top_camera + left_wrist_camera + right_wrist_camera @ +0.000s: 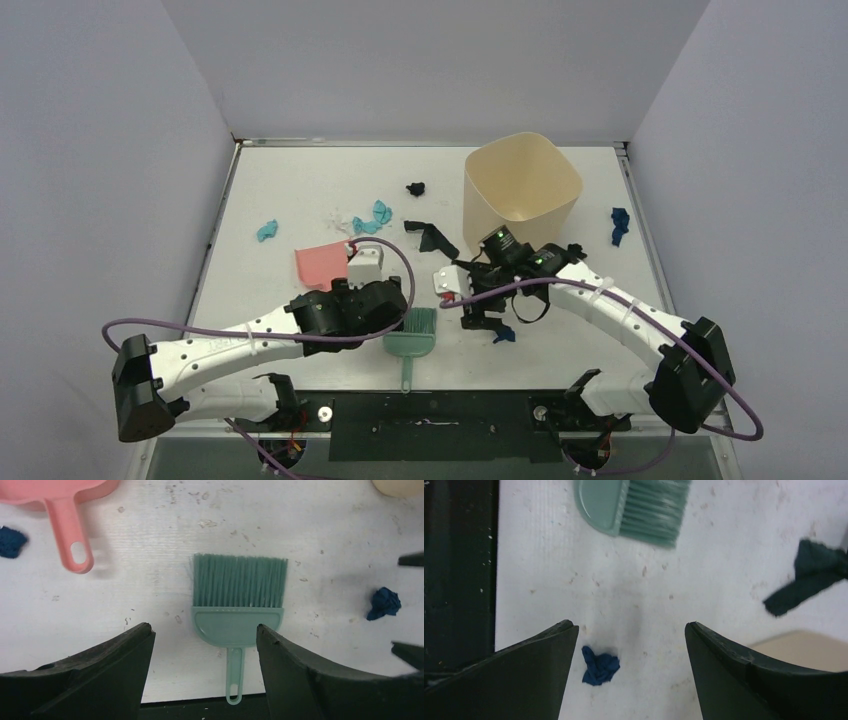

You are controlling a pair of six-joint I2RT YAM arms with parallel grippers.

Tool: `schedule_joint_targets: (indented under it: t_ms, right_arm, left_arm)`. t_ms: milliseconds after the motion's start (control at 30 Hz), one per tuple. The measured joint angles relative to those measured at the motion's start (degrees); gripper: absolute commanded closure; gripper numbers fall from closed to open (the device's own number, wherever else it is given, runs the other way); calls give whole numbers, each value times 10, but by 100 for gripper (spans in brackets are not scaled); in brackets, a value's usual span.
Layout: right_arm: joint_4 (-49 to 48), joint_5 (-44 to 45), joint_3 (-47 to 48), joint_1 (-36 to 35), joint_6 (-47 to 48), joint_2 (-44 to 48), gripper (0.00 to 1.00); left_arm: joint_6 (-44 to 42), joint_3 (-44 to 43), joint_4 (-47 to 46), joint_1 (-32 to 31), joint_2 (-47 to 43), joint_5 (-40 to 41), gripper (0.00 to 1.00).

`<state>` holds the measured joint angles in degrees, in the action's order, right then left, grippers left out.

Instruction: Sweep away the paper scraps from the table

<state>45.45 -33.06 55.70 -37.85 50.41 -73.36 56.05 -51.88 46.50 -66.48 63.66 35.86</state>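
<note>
Plainly, the left gripper (203, 629) hovers spread over the brush (239, 587); it should lower onto the handle (234, 672) at six o'clock. The right gripper (629, 626) gapes empty too.

Bin (522, 180) walls far right; open table (290, 180) far left.

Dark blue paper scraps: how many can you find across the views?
3 dark blue scraps: one right of the green brush, one left of the pink dustpan handle, one at the right edge of the table. Arms may hide others.
</note>
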Motion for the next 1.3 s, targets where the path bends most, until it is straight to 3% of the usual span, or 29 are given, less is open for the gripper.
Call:
schedule_joint_targets:
  t_ms: [133, 267, 433, 600, 800, 1000, 1300]
  right_arm:
    - [-11, 12, 31, -89, 8, -55, 28]
    - [-33, 11, 75, -137, 18, -129, 19]
    - [-57, 16, 77, -207, 49, -179, 18]
    - [-56, 4, 95, -256, 95, -231, 19]
    - [-65, 4, 118, -294, 130, -277, 26]
    - [-71, 25, 118, -343, 154, -291, 41]
    - [-82, 53, 118, -352, 193, -319, 43]
  left_arm:
    - [65, 50, 5, 35, -53, 0, 29]
    - [117, 100, 11, 65, -166, 1, 30]
    - [159, 108, 39, 92, -260, 26, 29]
    - [177, 106, 80, 117, -262, 45, 21]
    - [190, 80, 125, 137, -255, 68, 21]
    - [188, 58, 143, 152, -269, 93, 21]
    - [180, 55, 150, 158, -259, 96, 20]
